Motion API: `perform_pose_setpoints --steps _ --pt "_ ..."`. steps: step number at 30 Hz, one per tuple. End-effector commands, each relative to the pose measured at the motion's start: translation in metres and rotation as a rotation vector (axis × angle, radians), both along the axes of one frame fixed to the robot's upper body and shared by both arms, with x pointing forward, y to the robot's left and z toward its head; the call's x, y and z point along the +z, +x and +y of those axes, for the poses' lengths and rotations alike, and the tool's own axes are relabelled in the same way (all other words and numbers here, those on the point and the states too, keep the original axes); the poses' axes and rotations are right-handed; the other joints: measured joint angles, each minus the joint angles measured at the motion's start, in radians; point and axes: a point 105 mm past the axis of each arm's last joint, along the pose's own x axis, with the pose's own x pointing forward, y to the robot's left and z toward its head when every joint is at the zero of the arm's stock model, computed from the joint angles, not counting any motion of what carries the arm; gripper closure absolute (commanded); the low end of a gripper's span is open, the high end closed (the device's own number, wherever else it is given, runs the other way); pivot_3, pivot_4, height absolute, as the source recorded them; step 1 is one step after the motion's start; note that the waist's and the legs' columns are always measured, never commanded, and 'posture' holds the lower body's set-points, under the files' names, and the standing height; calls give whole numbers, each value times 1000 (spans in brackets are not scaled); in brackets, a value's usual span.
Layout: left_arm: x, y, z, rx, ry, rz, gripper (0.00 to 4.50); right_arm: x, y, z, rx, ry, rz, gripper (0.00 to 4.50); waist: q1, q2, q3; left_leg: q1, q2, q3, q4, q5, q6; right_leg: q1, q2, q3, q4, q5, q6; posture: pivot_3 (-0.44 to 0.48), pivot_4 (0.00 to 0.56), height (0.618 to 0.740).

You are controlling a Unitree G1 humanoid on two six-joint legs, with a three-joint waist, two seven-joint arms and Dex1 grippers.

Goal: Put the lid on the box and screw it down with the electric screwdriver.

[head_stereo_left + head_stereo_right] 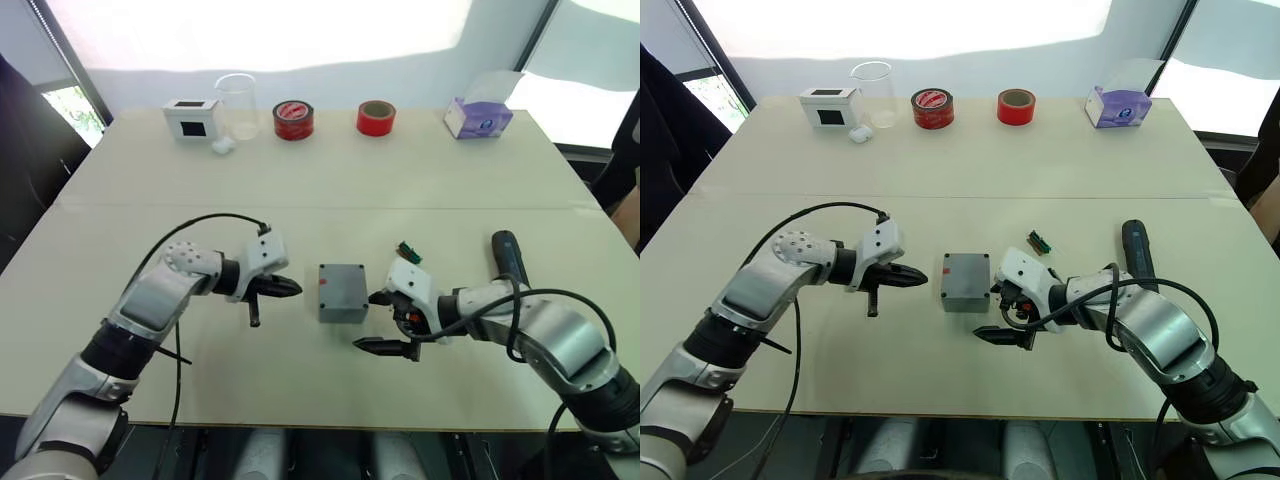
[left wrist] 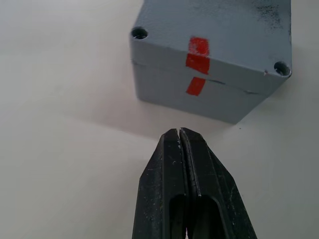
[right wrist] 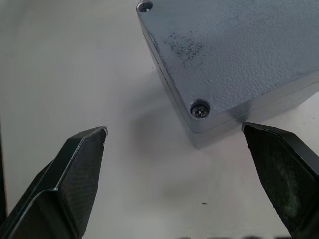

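Right hand agape beside box.

beige table, box, electric screwdriver

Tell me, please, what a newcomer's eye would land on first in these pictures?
Probably the grey box with its lid already on, red marks lined up on one side, mid-table between the two grippers. The left gripper points at it with fingers shut, while the right gripper is spread open beside it. Next, the electric screwdriver lying beyond the right arm.
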Motion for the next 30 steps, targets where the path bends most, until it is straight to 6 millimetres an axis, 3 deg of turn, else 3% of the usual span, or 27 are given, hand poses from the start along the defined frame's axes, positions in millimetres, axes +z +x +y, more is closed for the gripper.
perform_pose_setpoints --steps 1,4,9,12,15,17,21,27,30 --pt "7 6 -12 -48 -5 -62 4500 4 -2 9 33 12 -19 34 -1 0 0 0 0 0 0 0 0 0 0 0 0 0 0 0 150 740" --pt "12 11 -31 -86 -61 -58 4500 6 -7 11 50 23 1 34 0 0 0 0 0 0 0 0 0 0 0 0 1 0 0 0 150 740" --pt "10 21 -37 -97 -42 -88 4500 8 -14 11 59 31 16 34 0 0 0 0 0 0 0 0 0 0 0 0 1 0 0 0 150 740" --pt "8 26 -32 -85 -22 -100 4500 11 -16 8 47 23 8 34 -2 0 0 0 0 0 0 0 0 0 0 0 1 0 0 0 150 740" --pt "2 26 -8 -46 42 -106 4500 22 -9 -11 -5 -17 -38 34 -1 0 0 0 0 0 0 0 0 -1 0 0 1 0 0 0 150 740" --pt "-3 21 5 -40 89 -106 4500 25 1 -25 -47 -64 -81 34 -3 0 0 0 0 0 0 0 0 0 0 0 1 0 0 0 150 740" --pt "-4 2 9 -69 80 -67 4500 25 30 -43 -122 -134 -192 34 -2 0 0 0 0 0 0 0 0 0 0 0 1 0 0 0 150 740" --pt "-3 -24 -1 -132 58 -4 4500 22 45 -34 -42 -131 -241 34 -2 0 0 0 0 0 0 0 0 0 0 0 1 0 0 0 150 740" --pt "-3 -22 -9 -120 37 -12 4500 16 46 -27 33 -147 -238 34 -1 0 0 0 0 0 0 0 0 0 0 0 1 0 0 0 150 740"
